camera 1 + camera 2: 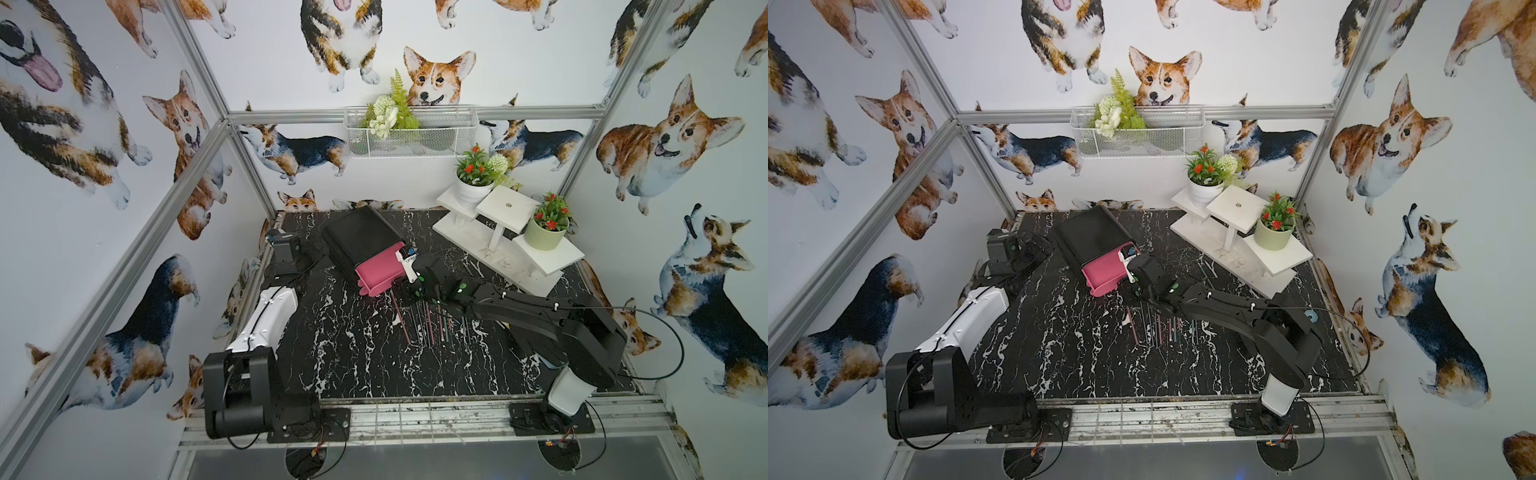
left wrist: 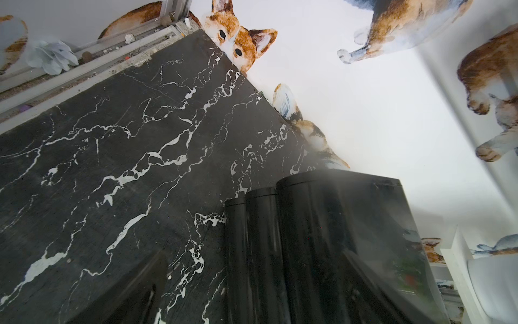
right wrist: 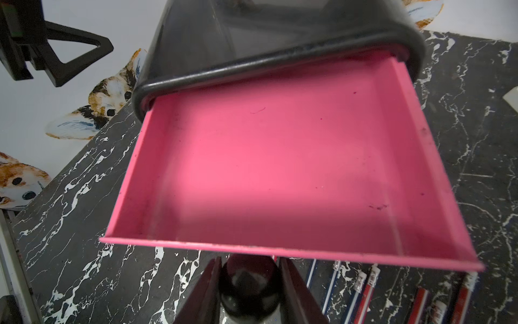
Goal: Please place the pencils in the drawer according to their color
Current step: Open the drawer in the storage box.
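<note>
Item: drawer cabinet (image 1: pixel 361 237), rear of worktop (image 1: pixel 353 365); top tray (image 3: pixel 280 168) drawn out, empty. Right pincer (image 3: pixel 249 269) pinching its knob (image 3: pixel 249 286); left pincer (image 1: pixel 305 249) spread, beside cabinet. Pencils (image 1: pixel 428 324) just in front. Advice: pull straight (no lifting); release before the tray tips out.

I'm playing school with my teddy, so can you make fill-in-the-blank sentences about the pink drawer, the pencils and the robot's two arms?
1. The right gripper has its jaws shut on the round black ____ of the drawer.
2. The number of pencils inside the pulled-out drawer is ____.
3. The pencils lie on the marble ____.
4. The left gripper has jaws that are ____.

Missing words: knob; zero; table; open.
</note>
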`<state>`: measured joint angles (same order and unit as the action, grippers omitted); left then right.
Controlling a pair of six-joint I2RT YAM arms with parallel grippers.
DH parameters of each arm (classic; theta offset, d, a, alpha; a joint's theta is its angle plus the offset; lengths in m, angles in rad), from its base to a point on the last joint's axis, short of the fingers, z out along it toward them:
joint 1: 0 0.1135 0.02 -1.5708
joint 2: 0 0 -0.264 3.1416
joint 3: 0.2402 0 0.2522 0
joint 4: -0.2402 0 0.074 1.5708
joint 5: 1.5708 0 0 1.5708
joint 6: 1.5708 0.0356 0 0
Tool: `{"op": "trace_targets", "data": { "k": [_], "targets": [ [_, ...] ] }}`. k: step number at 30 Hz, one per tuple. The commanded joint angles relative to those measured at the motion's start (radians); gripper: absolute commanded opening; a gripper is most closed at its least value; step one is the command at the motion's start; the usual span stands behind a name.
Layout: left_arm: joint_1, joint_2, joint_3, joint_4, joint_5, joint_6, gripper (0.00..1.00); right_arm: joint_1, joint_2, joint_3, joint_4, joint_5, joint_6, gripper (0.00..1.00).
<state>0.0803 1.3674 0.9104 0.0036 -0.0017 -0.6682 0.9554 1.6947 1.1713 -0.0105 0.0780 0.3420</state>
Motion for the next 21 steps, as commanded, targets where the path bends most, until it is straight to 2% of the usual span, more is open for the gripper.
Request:
{"op": "trace_targets", "data": {
  "k": [1,17,21],
  "targets": [
    [0.001,-0.009,0.009,-0.004,-0.009,0.016,1.00,0.002,-0.013,-0.011,0.018,0.008,0.011,0.00],
    [0.001,-0.016,0.006,-0.006,-0.015,0.018,1.00,0.006,-0.001,-0.025,0.019,0.021,0.011,0.00],
    [0.001,-0.017,0.006,-0.007,-0.015,0.018,1.00,0.006,-0.003,-0.032,0.023,0.032,0.015,0.15]
  ]
}}
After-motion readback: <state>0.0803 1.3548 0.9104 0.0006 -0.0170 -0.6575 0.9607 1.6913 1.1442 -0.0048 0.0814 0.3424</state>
